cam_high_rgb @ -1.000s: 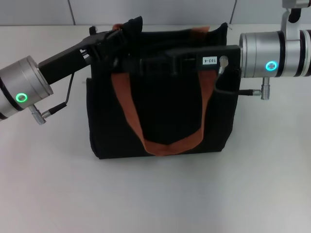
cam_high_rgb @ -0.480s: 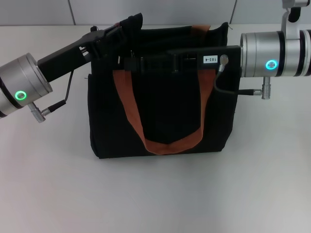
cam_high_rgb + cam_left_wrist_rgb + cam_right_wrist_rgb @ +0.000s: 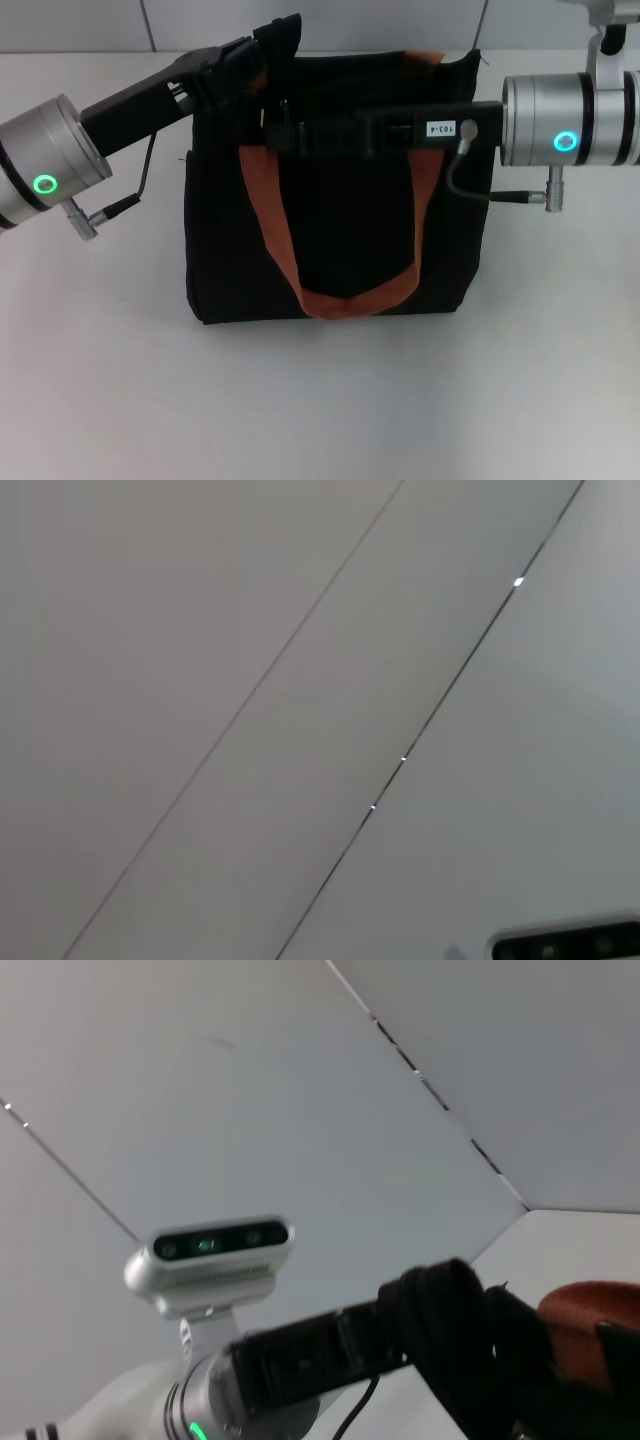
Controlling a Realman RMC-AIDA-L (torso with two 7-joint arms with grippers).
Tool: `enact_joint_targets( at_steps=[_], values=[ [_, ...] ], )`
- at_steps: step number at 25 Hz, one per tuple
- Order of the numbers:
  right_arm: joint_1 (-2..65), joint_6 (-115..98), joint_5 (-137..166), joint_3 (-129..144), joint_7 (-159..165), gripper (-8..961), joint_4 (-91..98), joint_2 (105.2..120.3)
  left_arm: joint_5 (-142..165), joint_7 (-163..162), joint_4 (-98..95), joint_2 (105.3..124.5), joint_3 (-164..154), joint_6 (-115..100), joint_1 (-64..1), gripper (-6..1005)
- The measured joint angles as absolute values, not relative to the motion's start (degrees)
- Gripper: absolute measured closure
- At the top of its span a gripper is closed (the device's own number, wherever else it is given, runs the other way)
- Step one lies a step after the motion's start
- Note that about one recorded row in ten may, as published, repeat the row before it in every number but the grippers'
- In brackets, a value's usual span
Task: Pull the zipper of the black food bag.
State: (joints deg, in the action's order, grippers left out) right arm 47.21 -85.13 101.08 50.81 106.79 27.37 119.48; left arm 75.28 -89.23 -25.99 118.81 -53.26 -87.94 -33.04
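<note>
1. The black food bag [image 3: 335, 200] stands upright on the white tabletop [image 3: 320, 400], its orange-brown handle [image 3: 345, 290] hanging in a U down the front face.
2. The left pincer [image 3: 272, 40] is at the bag's upper left corner, closed on bunched black fabric there.
3. The right pincer [image 3: 285, 135] reaches across the bag's upper edge; whether it is open or closed cannot be told.
4. The zipper cannot be made out.
</note>
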Motion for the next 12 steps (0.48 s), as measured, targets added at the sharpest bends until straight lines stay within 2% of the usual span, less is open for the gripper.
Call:
enact_joint_targets(
  at_steps=[12],
  values=[
    [42.58,-89.33,96.07,51.06,98.53,132,27.72,119.56,75.22,-89.79,-26.87,118.82,-53.31,-88.5,-33.92,973]
  ],
)
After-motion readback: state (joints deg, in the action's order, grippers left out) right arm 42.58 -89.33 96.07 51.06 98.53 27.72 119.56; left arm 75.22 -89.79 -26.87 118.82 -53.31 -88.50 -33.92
